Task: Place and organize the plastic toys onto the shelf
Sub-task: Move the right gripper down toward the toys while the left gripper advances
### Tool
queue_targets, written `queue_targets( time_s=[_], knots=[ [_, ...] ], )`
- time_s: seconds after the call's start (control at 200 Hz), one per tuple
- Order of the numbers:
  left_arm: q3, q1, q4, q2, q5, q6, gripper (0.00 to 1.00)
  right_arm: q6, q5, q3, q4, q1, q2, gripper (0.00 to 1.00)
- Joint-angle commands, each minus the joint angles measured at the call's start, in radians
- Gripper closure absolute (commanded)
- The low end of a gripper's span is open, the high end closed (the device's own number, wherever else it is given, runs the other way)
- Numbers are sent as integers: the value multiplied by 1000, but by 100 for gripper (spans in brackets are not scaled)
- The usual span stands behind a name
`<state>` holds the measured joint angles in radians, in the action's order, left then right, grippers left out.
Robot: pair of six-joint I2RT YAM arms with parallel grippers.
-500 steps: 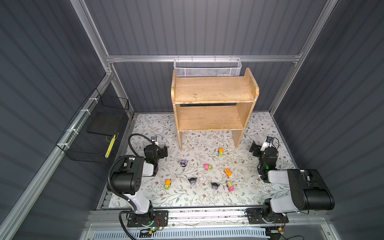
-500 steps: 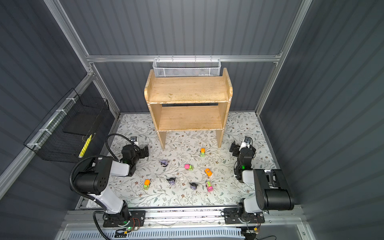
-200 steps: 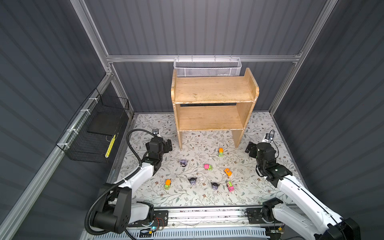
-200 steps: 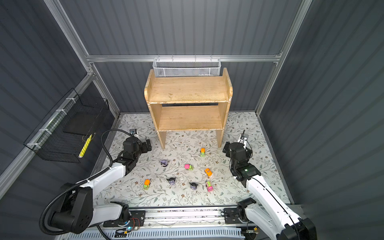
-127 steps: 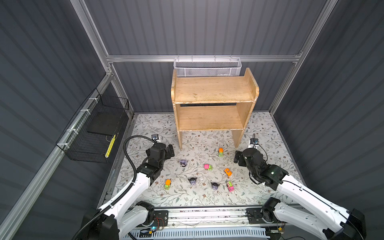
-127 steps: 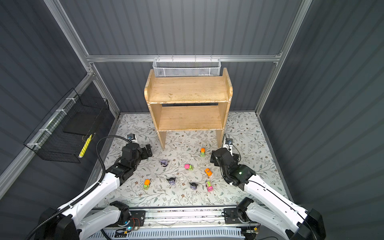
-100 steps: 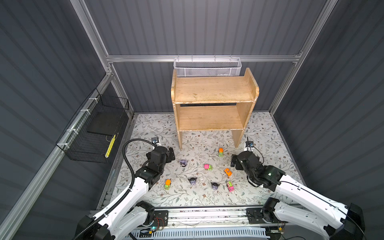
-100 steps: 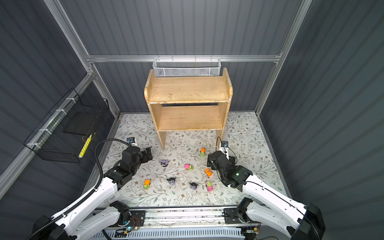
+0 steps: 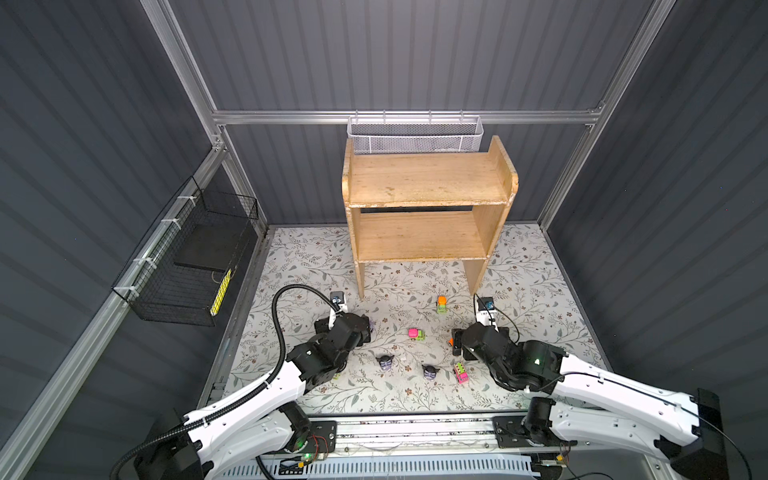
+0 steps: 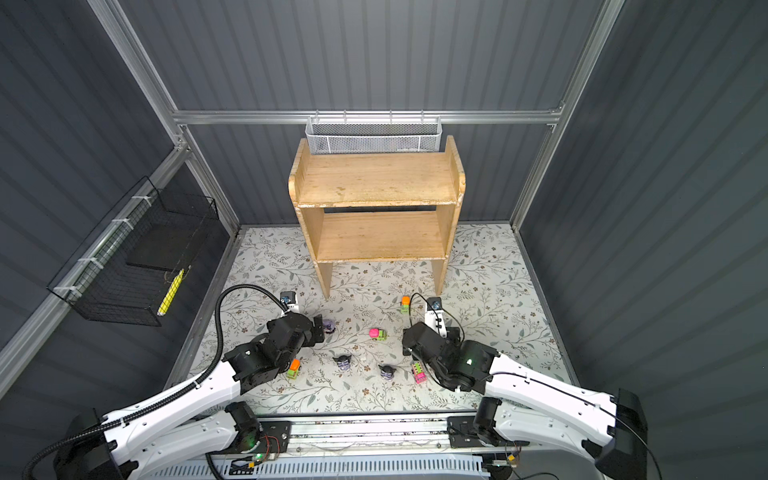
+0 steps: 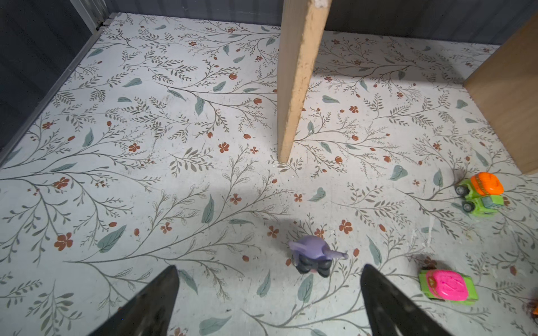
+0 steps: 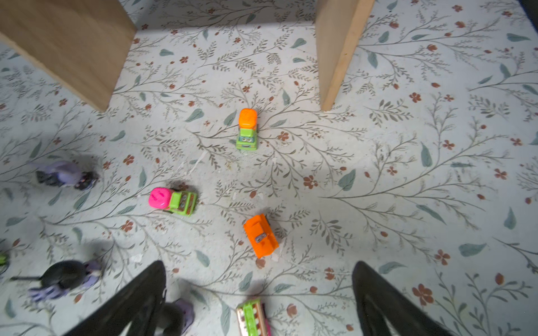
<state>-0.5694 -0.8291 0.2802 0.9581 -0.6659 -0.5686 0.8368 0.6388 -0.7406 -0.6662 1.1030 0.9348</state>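
The wooden shelf (image 9: 428,191) stands at the back with both tiers bare. The plastic toys lie scattered on the floral mat in front of it. My left gripper (image 11: 268,267) is open and hovers low just short of a lilac pointy-eared figurine (image 11: 313,257), which lies beyond its fingertips. My right gripper (image 12: 259,263) is also open, just short of an orange car (image 12: 260,235). A striped pink-green car (image 12: 251,317) lies below its jaws. An orange-green car (image 9: 441,304), a pink-green car (image 9: 416,334) and two dark figurines (image 9: 385,362) (image 9: 430,372) lie between the arms. Another orange car (image 10: 294,369) sits beside the left arm.
A white mesh basket (image 9: 413,133) hangs on the back rail behind the shelf. A black wire basket (image 9: 187,274) hangs on the left wall. The shelf legs (image 11: 300,78) (image 12: 337,52) stand on the mat just beyond the toys.
Both arms have unfolded from the front corners and reached inward toward the toys, with both grippers rising. Both grippers stayed open, and no toy has moved.
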Motion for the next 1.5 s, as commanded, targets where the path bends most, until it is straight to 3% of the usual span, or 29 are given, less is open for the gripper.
queue_targets(
  time_s=[0.0, 0.2, 0.37, 0.54, 0.946, 1.221, 1.496],
  knots=[
    [-12, -3, -1, -2, -41, 51, 0, 190, 105, -43, -139, 125, 47, 1],
    [-50, -3, 51, -41, -67, 115, 0, 419, 177, -131, -234, 337, 241, 1],
    [-79, -2, 175, -101, -73, 71, 0, 584, 192, -225, -319, 424, 398, 1],
    [-76, -3, 225, -155, -62, 55, 0, 669, 201, -234, -274, 481, 471, 2],
    [-65, -3, 266, -182, -96, -22, 0, 793, 254, -140, -144, 497, 599, 3],
    [-65, -2, 266, -203, -128, 2, 0, 691, 231, -40, 68, 462, 606, 12],
    [-80, -3, 267, -209, -149, 42, 0, 665, 229, -95, 80, 451, 681, 14]
  ],
)
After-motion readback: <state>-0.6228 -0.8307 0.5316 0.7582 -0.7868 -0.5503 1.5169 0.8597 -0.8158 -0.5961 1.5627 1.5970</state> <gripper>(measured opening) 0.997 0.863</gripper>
